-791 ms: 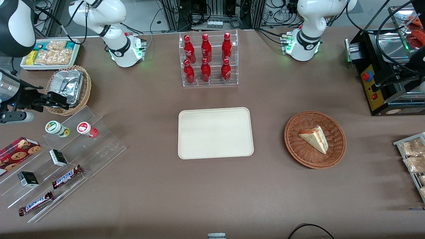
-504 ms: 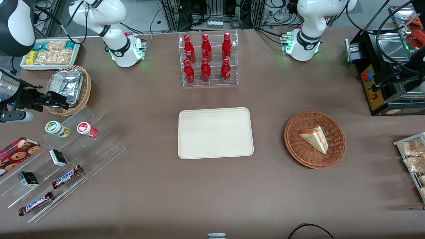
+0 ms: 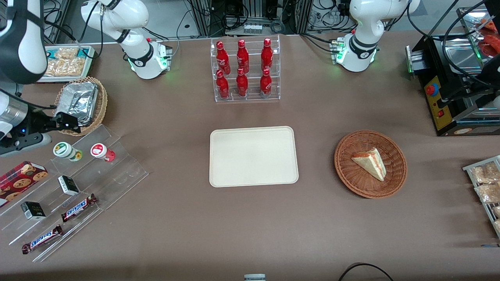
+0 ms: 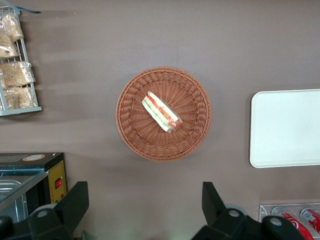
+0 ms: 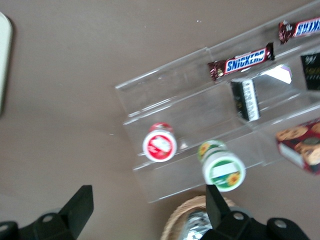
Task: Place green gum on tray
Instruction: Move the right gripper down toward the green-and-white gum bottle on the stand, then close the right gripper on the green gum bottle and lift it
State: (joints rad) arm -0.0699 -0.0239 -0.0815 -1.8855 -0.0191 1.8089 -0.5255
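Observation:
The green gum (image 3: 64, 150) stands upright on the top step of a clear stepped stand (image 3: 121, 171), beside a red-lidded canister (image 3: 100, 151). In the right wrist view the green gum (image 5: 223, 165) shows its green-rimmed lid just ahead of one finger (image 5: 216, 201). My gripper (image 3: 70, 121) hovers open and empty over the stand's upper edge, slightly farther from the front camera than the green gum, next to a foil-lined basket. The cream tray (image 3: 254, 156) lies bare at mid-table, well away toward the parked arm's end; its rim (image 5: 3, 60) also shows in the wrist view.
A wicker basket (image 3: 99, 105) with foil sits close to the gripper. The stand's lower steps hold Snickers bars (image 3: 78, 207) and small black boxes (image 3: 68, 185), and the top step a cookie box (image 3: 21, 177). A rack of red bottles (image 3: 244, 70) and a sandwich basket (image 3: 370, 164) stand elsewhere.
The right arm has shifted a little; the gripper now sits slightly nearer the front camera and closer to the two canisters. Nothing on the table moved.

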